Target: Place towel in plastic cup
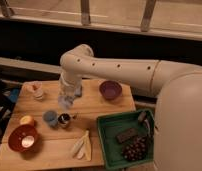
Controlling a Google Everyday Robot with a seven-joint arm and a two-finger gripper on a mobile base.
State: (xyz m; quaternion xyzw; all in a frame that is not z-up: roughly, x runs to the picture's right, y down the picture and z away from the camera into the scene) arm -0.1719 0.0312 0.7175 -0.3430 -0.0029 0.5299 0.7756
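Note:
My gripper (67, 94) is shut on nothing above the wooden table (101, 107). The plastic cup (50, 118) is small, dull blue-grey and upright. It stands just below and to the left of the gripper, apart from it. My white arm reaches in from the right, and its wrist hides the fingers' upper part.
A small dark shiny cup (64, 120) touches the plastic cup's right side. Also here are a pale cup (38, 90), an orange-red bowl (22, 138), an orange fruit (27, 120), a purple bowl (110, 90), pale strips (82, 145) and a green bin (106, 145) holding grapes.

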